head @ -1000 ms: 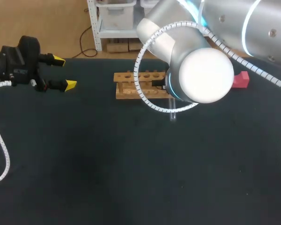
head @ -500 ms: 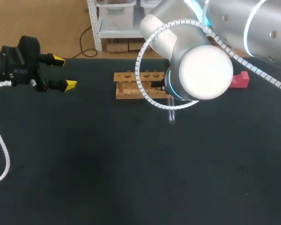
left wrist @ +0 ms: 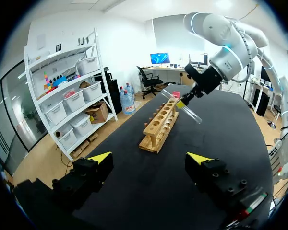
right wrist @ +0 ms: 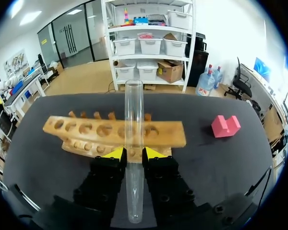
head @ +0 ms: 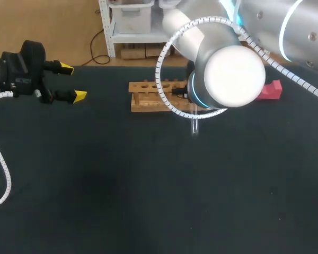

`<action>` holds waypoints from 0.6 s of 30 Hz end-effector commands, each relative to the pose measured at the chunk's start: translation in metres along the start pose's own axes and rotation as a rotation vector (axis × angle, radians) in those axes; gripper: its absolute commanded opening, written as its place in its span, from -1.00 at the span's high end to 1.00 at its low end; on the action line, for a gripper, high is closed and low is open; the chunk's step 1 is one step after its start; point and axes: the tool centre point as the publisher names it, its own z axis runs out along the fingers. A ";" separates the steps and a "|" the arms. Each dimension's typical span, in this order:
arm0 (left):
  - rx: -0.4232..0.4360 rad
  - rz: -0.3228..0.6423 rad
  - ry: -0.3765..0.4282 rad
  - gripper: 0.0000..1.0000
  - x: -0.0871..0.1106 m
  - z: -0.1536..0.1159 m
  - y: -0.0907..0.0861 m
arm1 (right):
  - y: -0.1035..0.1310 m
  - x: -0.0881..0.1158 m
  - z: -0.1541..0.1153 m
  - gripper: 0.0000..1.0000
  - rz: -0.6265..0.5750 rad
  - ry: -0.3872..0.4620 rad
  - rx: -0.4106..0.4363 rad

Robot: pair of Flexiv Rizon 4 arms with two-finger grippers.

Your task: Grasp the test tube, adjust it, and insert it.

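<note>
test tube held in right hand, beside the rack

1. right hand (right wrist: 134, 153): the two yellow fingertips are closed almost together and press on the test tube (right wrist: 133, 120) from both sides. the grip sits on the lower half of the tube. the open end points ahead of the fingers. the rounded end extends back toward the wrist.

2. test tube position: in the left wrist view the tube (left wrist: 194, 116) is tilted and held clear of the tabletop (head: 148, 185). it is just beside the far end of the wooden rack (left wrist: 161, 127) and is not seated in any hole. in the head view only a short clear length of the tube (head: 194, 126) shows below the elbow of the right arm, close to the right end of the rack (head: 146, 103).

3. rack: it lies on the tabletop with one row of round holes on top. in the right wrist view the rack (right wrist: 77, 132) runs crosswise ahead of the fingers.

4. left hand (head: 73, 82): the fingers are spread wide and hold nothing. it sits at the left edge of the tabletop, well apart from the rack. in its own view the hand (left wrist: 149, 158) points along the length of the rack.

5. red block (head: 272, 90): it rests on the tabletop to the right of the rack, apart from it.
</note>
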 end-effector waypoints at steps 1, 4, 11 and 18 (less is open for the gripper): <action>-0.004 0.003 -0.009 -1.00 0.002 0.000 -0.001 | -0.004 0.001 -0.027 1.00 0.018 -0.053 0.006; -0.004 0.003 -0.009 -1.00 0.002 0.000 -0.001 | -0.005 -0.002 -0.040 1.00 0.040 -0.118 -0.013; -0.004 0.003 -0.009 -1.00 0.002 0.000 -0.001 | -0.007 -0.024 -0.062 1.00 0.061 -0.301 -0.053; -0.004 0.003 -0.009 -1.00 0.002 0.000 -0.001 | -0.010 -0.048 -0.075 1.00 0.091 -0.467 -0.112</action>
